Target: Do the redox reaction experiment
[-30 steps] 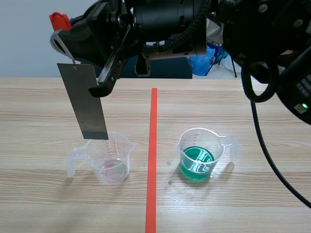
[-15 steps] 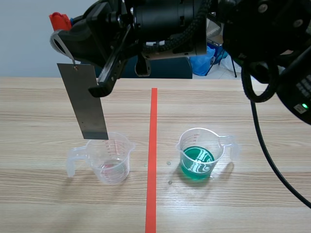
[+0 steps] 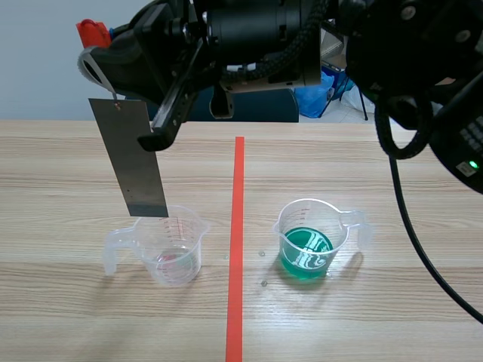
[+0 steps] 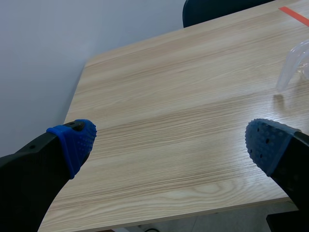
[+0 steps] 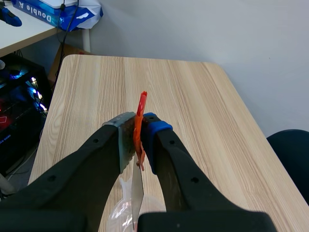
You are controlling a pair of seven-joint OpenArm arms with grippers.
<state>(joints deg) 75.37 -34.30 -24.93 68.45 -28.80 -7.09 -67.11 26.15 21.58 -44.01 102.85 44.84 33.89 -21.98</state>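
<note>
The scene view sits low between the arms, facing across the bench [image 3: 377, 317] toward the far wall, near the clear cup [image 3: 170, 245]. The left wrist view looks down past the spread left pincer [image 4: 169, 140] at a bench corner, close, sharing that cup's handle and the tape line [image 3: 236, 249] with the scene view. The right wrist view looks steeply down from high past the right pincer [image 5: 137, 133], closed on a clip [image 5: 141, 108]; plate [image 5: 136, 198] and cup show there too.

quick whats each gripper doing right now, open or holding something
left gripper: open, holding nothing.
right gripper: shut on the orange-red clip, with the metal strip hanging from it.
</note>
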